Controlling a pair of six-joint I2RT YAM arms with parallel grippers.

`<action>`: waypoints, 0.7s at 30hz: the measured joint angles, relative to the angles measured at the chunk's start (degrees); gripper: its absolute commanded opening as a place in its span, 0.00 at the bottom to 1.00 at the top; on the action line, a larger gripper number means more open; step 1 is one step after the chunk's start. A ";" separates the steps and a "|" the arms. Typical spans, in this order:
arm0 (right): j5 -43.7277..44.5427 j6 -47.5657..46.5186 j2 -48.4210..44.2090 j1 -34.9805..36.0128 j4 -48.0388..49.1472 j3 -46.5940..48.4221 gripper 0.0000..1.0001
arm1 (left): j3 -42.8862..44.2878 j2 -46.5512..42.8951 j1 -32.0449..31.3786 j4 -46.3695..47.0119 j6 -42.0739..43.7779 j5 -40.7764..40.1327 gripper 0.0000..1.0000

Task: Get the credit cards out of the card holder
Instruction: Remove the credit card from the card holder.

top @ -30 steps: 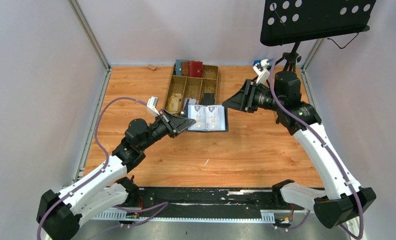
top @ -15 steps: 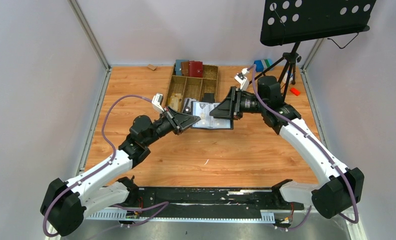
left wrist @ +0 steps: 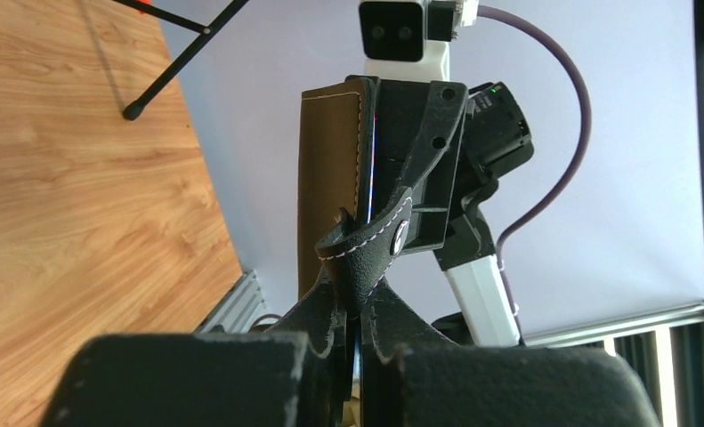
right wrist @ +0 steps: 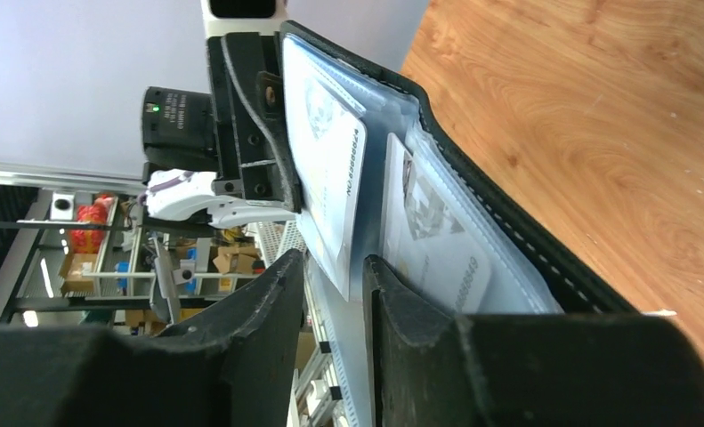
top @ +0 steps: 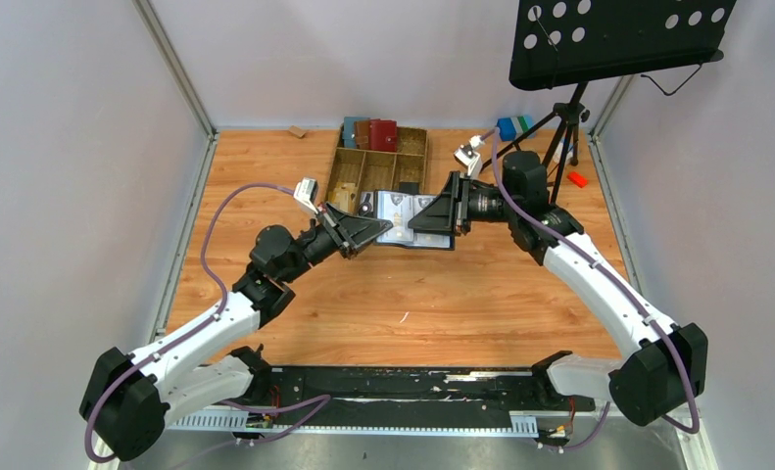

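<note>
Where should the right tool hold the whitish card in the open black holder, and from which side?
Probably the short end of the whitish plastic card nearest the right tool, clamping its two flat faces. Come in along the card's plane from the open side of the black folding card holder: the card stands edge-on to that tool.

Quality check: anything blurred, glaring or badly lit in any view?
Top external: evenly lit, sharp, soft shadows only. Left wrist: the left gripper is a blurred dark mass up close; the card holder tab is sharper. Right wrist: the right gripper blurs likewise; the credit cards show print through a mild sheen.
</note>
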 measured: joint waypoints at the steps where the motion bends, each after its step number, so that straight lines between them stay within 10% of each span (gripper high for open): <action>1: -0.35 0.68 0.00 0.00 0.79 -0.17 0.28 | -0.09 0.04 0.02 0.55 -0.24 0.07 0.00; 9: -2.60 8.41 -0.02 0.00 12.33 -2.95 0.01 | -1.84 -0.17 0.07 5.79 -2.58 0.07 0.00; 16: -3.82 13.53 -0.02 0.00 19.17 -4.39 0.00 | -2.47 -0.42 0.07 7.85 -3.85 -0.31 0.27; 21: -3.85 13.97 -0.13 -0.59 19.69 -4.85 0.00 | -2.54 -0.42 0.09 8.46 -4.09 -0.46 0.25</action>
